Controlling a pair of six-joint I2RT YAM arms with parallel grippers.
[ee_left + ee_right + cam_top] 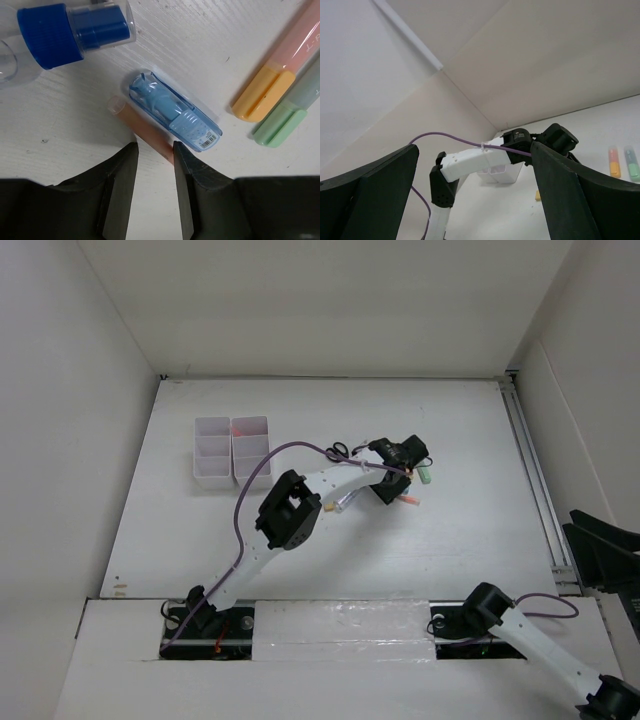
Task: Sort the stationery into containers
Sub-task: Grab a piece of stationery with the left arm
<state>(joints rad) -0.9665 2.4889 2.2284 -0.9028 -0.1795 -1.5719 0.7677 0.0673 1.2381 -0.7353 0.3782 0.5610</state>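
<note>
White walls closed table (pixel 470 430) at left, back and right; open tabletop stretched right of stationery cluster. Organizer (pixel 212 480) sat far-left, well apart from cluster. Left arm reached to mid-table; left gripper (pixel 155 147) low, jaws narrow astride pink pen (pixel 142 127) beside blue marker (pixel 175 115); grip could not be told. Right gripper (pixel 474 150) at near-right, jaws wide, holding nothing.

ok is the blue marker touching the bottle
Apart. The left wrist view shows a strip of bare table between the bottle and the blue marker.
</note>
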